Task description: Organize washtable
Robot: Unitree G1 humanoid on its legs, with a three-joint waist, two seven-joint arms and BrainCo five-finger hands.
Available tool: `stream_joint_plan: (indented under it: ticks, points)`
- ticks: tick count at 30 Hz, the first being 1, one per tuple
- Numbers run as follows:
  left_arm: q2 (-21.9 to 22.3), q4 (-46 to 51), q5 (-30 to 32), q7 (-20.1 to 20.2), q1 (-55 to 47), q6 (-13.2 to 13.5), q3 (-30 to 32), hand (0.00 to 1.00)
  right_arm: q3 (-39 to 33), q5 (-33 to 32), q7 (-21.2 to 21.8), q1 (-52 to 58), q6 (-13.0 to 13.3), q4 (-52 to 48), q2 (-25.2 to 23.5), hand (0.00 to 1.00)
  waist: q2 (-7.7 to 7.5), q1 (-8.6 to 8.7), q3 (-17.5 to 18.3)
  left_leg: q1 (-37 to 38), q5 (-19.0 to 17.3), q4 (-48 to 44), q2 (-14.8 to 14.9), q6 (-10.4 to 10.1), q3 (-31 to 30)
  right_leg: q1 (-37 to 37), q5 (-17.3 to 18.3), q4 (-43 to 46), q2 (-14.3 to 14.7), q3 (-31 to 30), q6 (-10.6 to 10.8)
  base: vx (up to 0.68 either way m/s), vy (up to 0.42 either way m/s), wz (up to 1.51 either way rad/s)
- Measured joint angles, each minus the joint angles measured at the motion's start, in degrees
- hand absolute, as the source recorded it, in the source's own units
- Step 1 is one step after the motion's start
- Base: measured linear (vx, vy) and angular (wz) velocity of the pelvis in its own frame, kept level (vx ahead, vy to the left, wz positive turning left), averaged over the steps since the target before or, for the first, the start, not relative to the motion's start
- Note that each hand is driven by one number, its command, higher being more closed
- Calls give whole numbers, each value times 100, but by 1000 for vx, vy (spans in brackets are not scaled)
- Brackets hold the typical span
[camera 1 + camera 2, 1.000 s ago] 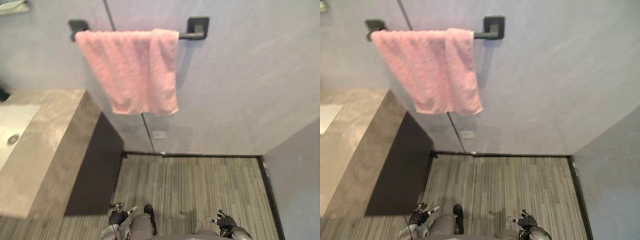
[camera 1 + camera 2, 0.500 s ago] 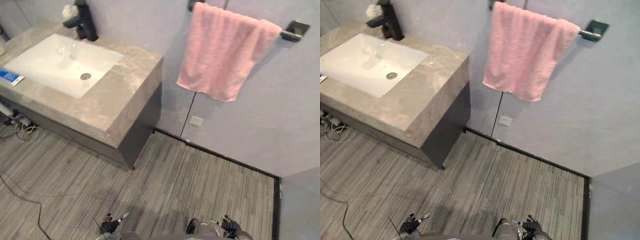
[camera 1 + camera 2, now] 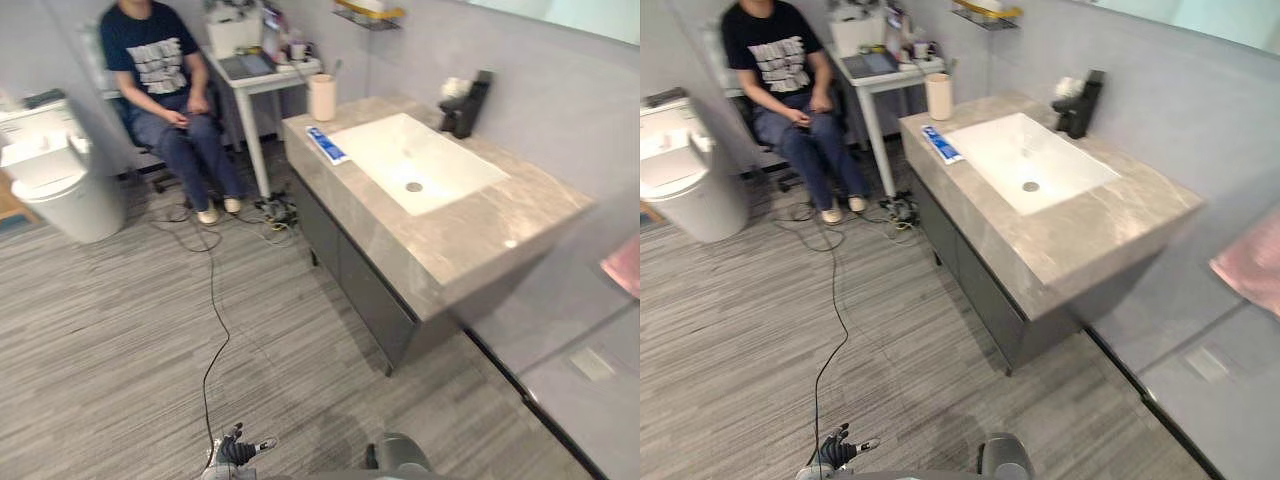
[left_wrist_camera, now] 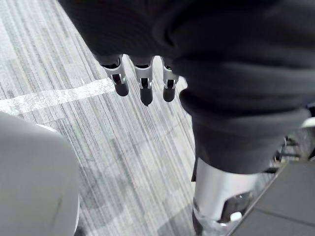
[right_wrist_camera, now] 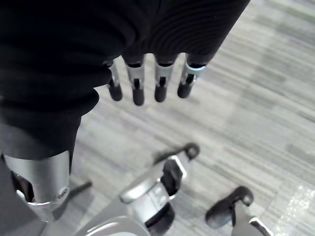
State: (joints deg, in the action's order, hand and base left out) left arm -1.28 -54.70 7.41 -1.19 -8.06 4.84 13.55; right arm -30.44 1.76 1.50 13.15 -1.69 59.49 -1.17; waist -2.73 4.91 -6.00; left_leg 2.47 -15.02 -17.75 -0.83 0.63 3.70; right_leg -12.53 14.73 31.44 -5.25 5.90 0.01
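Hands empty and low, the desk well apart from both.

Far left, a white toilet [image 3: 55, 190] and a seated person [image 3: 165, 90]. At the near edge the left hand [image 3: 238, 452] hangs over the floor, fingers straight, holding nothing. On the grey desk [image 3: 470, 235], a cup [image 3: 322, 97] stands upright at the far left corner. A blue tube [image 3: 325, 143] lies flat just beside the white basin [image 3: 420, 160], close to the desk's left rim. The black tap [image 3: 468, 103] is behind the basin, and a pink towel [image 3: 625, 265] hangs far right. The right hand [image 5: 138, 88] is loose-fingered and empty too. The danger I see: a clumsy reach nudges that tube off the rim or tips the cup, and the person sits near that end.
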Motion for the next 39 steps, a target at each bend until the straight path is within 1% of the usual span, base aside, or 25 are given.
stream_joint_plan:
  ticks: [2,7,9,10,11,12,14,16,17,18,19,20,21,22,23,26,27,30,31,32,33,34,35,37,39]
  points:
    - [136,116,5,2,20,-2,13,0,84,12,-1,-175,26,-153,86,0,209,-84,-56,-86,-117,-379,198,-18,54,301,41,-233,-35,495,76,281,-9,124]
    - [219,121,34,2,-2,-32,294,0,482,110,-3,-619,43,-461,134,0,246,-105,41,-40,-135,-146,298,-131,-536,951,51,-608,-98,1291,-5,226,0,98]
    - [227,132,79,2,11,-65,472,0,638,113,-8,-732,70,-567,106,0,237,-108,71,-328,-130,-939,324,-154,-426,1249,56,-1013,-78,1469,5,172,60,54]
    - [291,207,62,-13,11,-69,649,0,717,113,-4,-739,90,-679,23,0,268,-180,60,-681,-51,-1834,492,-308,-46,1459,29,-1216,-14,1464,46,162,57,-5]
    - [342,298,50,-19,10,-71,827,0,873,112,-10,-742,122,-699,-41,0,319,-290,65,-1023,166,-2764,835,-643,429,1681,-17,-1400,58,1423,34,185,71,-25]
    - [354,322,46,-21,2,-71,901,0,926,116,-10,-751,124,-696,-76,0,271,-304,36,-1170,236,-3172,1036,-727,660,1788,-32,-1482,72,1402,15,192,101,-42]
    - [341,336,48,-27,-56,-94,952,0,1085,208,-24,-790,126,-688,-76,0,292,-322,74,-1290,-67,-3535,1851,-262,1437,2071,-50,-1605,46,1346,36,193,107,-34]
    - [349,334,47,-25,-37,-95,949,0,1052,342,-36,-763,128,-674,-29,0,274,-271,75,-1328,-56,-2748,2217,-221,1641,2239,-110,-1675,-84,1315,145,213,171,-7]
    - [370,327,49,-28,-30,-97,932,0,1041,355,-30,-752,127,-588,55,0,363,-272,134,-1328,631,-1480,2252,137,1675,2206,-176,-1664,-119,1297,263,248,301,17]
    - [339,226,46,-47,1,-96,914,0,963,403,-33,-783,125,-404,88,0,339,-290,211,-1259,789,-933,1907,-172,1529,2092,-158,-1689,-283,1206,417,202,282,32]
    - [277,180,45,-55,20,-101,900,0,976,434,-24,-781,124,-313,64,0,214,-266,239,-1223,865,-706,1728,-193,1517,2049,-169,-1737,-373,1097,421,208,267,69]
    - [135,154,38,-88,33,-110,857,0,966,461,-8,-787,127,-156,-9,0,-20,-260,291,-1174,1011,-223,1361,-335,1420,2050,-186,-2111,-376,846,403,141,159,81]
    - [72,110,-1,-123,52,-119,849,0,965,469,-7,-788,134,-48,-16,0,-96,-267,290,-1172,1063,-102,1176,-291,1344,2129,-199,-2292,-388,832,399,118,112,84]
    - [55,94,-5,-143,53,-124,843,0,943,474,-3,-788,128,9,0,0,-97,-269,290,-1171,1082,-48,1091,-275,1283,2209,-263,-2381,-410,834,395,94,97,77]
    - [23,78,-6,-149,25,-120,829,0,889,517,4,-790,133,43,31,0,-68,-269,282,-1132,1171,97,946,-202,1175,2302,-411,-2433,-486,839,551,91,105,61]
    - [-50,-14,-16,-157,5,-110,854,0,865,562,16,-811,141,107,70,0,-47,-336,279,-925,1408,559,832,-252,1140,2328,-568,-2464,-536,812,577,34,69,18]
    - [-69,-64,-23,-157,0,-110,874,0,849,560,11,-814,150,106,88,0,-34,-365,266,-784,1499,781,828,-288,1190,2310,-654,-2446,-553,784,675,-47,39,-25]
    - [-8,-113,-28,-158,30,-111,908,0,804,527,8,-780,166,67,202,0,86,-350,152,-801,1168,596,791,-190,1323,2061,-573,-1787,-675,746,709,-105,81,-30]
    - [40,-129,-29,-153,38,-99,848,0,790,479,13,-740,168,-53,317,0,225,-325,52,-698,1073,613,776,-235,1327,1648,-561,-822,-729,582,551,-156,157,-14]
    - [29,-172,-28,-147,39,-79,773,0,791,430,11,-661,160,-65,319,0,177,-297,57,-473,1066,994,614,-255,1386,1199,-748,-28,-872,374,240,-70,230,0]
    - [-59,-55,-40,-141,65,-57,733,0,815,334,10,-449,217,-56,109,0,-155,-202,30,-274,778,294,324,-111,1566,517,-1009,1187,-1324,122,-38,97,187,8]
    - [-47,-23,-35,-142,66,-55,721,0,804,288,11,-426,257,-106,118,0,-94,-207,-36,-300,670,-17,420,-25,1611,418,-967,1401,-1294,97,-21,325,151,-10]
    - [-25,-18,-28,-153,28,-60,797,0,835,246,89,-346,269,-237,216,0,-4,-283,-88,-31,-27,-131,642,-62,1679,204,-309,1573,-1046,182,150,260,57,-26]
    - [6,-38,-30,-138,75,-64,931,0,833,259,119,-242,208,-199,97,0,6,-244,-77,-8,-41,-120,862,-19,1674,181,79,792,-677,543,138,143,-15,-6]
    - [112,-52,-16,-132,95,-63,945,0,877,267,138,-213,205,-200,156,0,108,-234,-52,-25,-42,-37,1032,-30,1699,37,19,-69,-412,682,144,73,-15,3]
